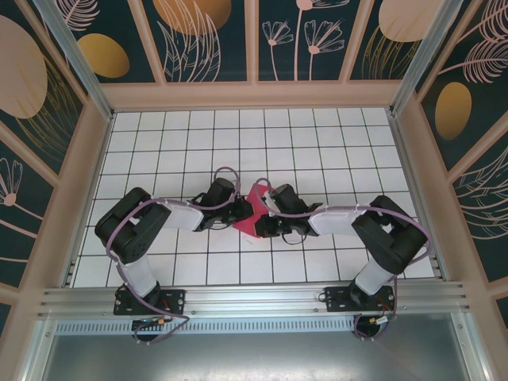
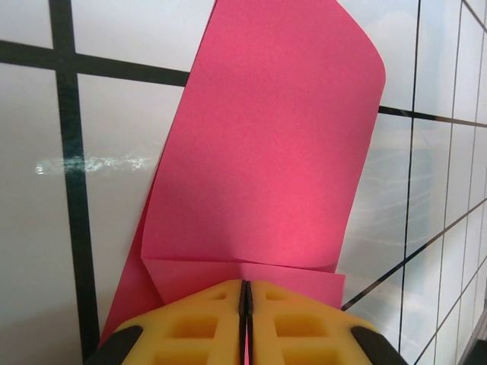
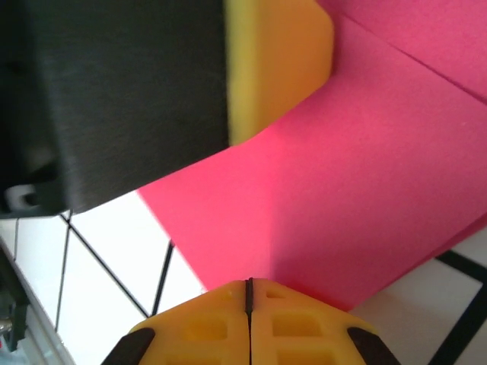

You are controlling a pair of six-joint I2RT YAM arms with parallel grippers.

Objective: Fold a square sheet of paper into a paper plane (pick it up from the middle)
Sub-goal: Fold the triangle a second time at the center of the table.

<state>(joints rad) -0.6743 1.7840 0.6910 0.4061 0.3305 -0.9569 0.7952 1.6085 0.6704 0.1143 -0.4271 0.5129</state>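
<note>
The square sheet of paper (image 1: 252, 214) is red-pink and partly folded, and it lies on the white grid table between the two arms. In the left wrist view the sheet (image 2: 266, 152) rises ahead with a curled far corner and a cross fold near the tips. My left gripper (image 2: 244, 283) is shut, its yellow fingertips pinching the sheet's near edge. My right gripper (image 3: 249, 281) is shut on the opposite edge of the sheet (image 3: 342, 190), and a faint crease runs up from its tips. One yellow finger (image 3: 281, 68) of the left gripper shows above the paper. Seen from above, the left gripper (image 1: 240, 213) and the right gripper (image 1: 267, 216) nearly meet.
The grid table (image 1: 238, 135) has wooden walls on the left (image 1: 83, 182), right (image 1: 425, 182) and far side. An aluminium rail (image 1: 254, 300) runs along the near edge, where both arm bases are bolted.
</note>
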